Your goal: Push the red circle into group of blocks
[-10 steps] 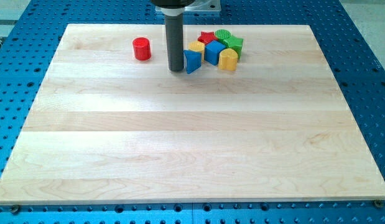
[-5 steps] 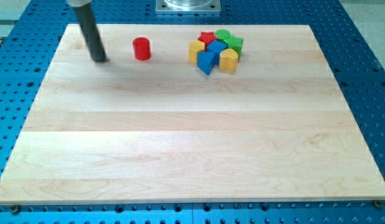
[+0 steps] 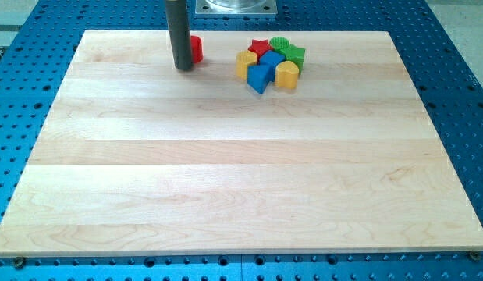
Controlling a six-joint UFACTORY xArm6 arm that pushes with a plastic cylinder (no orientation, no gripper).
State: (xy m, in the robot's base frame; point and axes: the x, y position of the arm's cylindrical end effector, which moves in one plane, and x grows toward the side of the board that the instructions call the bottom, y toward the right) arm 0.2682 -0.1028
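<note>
The red circle (image 3: 196, 48), a short cylinder, sits near the view's top, left of centre, partly hidden behind my rod. My tip (image 3: 183, 67) rests on the board against the red circle's left side. To the right lies the group: a yellow block (image 3: 244, 62), a red star (image 3: 260, 48), a green round block (image 3: 280, 44), a green block (image 3: 294, 55), a blue cube (image 3: 271, 61), a blue triangle (image 3: 258, 77) and a yellow block (image 3: 286, 74), packed together. A gap separates the red circle from the group.
The wooden board (image 3: 241, 195) lies on a blue perforated table (image 3: 459, 62). A grey metal mount (image 3: 236, 6) stands at the view's top edge, above the blocks.
My tip swung from beside the blue triangle to the far left, then back right to the red circle. The red circle has moved right and slightly up. The blue triangle sits closer to the group.
</note>
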